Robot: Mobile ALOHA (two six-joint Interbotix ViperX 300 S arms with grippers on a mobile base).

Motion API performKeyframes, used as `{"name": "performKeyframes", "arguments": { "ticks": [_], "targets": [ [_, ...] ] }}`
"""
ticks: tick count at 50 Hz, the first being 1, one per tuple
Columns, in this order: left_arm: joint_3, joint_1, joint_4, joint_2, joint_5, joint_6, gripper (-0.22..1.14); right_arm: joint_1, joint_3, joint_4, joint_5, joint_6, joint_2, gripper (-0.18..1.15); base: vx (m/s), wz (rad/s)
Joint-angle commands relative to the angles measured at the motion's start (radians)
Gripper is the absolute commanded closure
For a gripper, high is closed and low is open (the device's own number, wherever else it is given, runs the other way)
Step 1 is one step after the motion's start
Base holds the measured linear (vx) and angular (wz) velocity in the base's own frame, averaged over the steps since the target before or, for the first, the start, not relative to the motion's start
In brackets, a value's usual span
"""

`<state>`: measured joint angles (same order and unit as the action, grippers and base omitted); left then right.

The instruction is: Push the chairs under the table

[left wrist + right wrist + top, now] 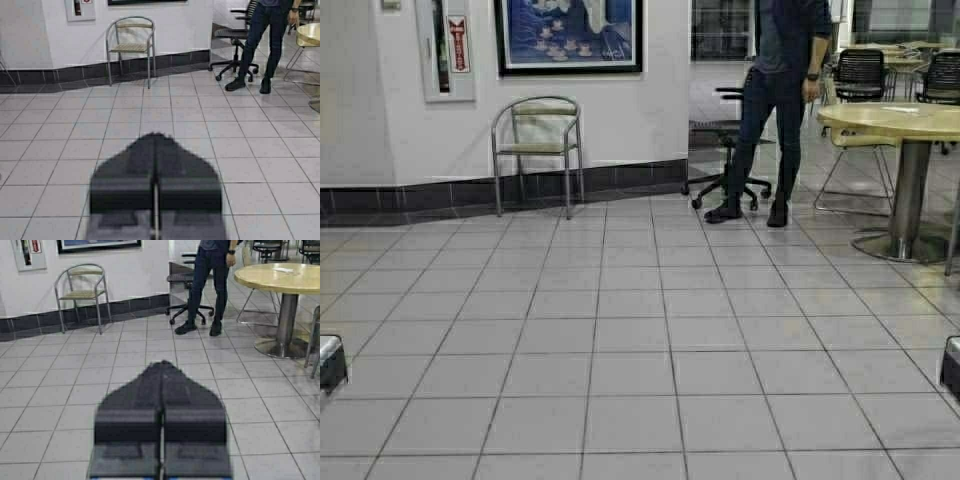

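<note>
One of the chairs point(861, 141), yellow-tan with thin chrome legs, stands far off at the right, partly hidden behind a round table and a person. The long table is out of view. My left gripper point(156, 135) is shut and empty, held level well above the bare floor tiles. My right gripper point(162, 362) is likewise shut on nothing above the tiles. In the high view only a bit of each arm shows, at the left edge point(330, 362) and the right edge point(951, 367).
A person point(775, 110) stands ahead right beside a black office chair point(728, 150). The round pedestal table point(905, 125) is at the right. A grey metal armchair point(538, 150) stands against the white wall. More black mesh chairs point(860, 72) are farther back. Tiled floor point(620, 340) stretches ahead.
</note>
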<state>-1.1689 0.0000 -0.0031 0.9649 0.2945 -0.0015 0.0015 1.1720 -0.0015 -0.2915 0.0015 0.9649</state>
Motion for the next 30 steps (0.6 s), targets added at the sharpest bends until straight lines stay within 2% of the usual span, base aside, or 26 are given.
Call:
{"name": "performKeyframes", "arguments": {
  "ticks": [1,7,30],
  "targets": [
    [0.011,-0.009,0.000,0.005,-0.048,-0.015,0.94,0.003,-0.008,0.000,0.009,0.006,-0.009,0.94,0.00,0.00],
    [0.017,-0.009,0.000,0.003,-0.055,-0.017,0.89,0.003,-0.020,0.002,0.057,0.008,-0.009,0.92,0.00,0.00],
    [0.029,-0.011,0.002,0.003,-0.054,-0.009,0.89,-0.012,-0.052,-0.002,0.124,0.003,-0.029,0.93,0.04,0.01]
  ]
}}
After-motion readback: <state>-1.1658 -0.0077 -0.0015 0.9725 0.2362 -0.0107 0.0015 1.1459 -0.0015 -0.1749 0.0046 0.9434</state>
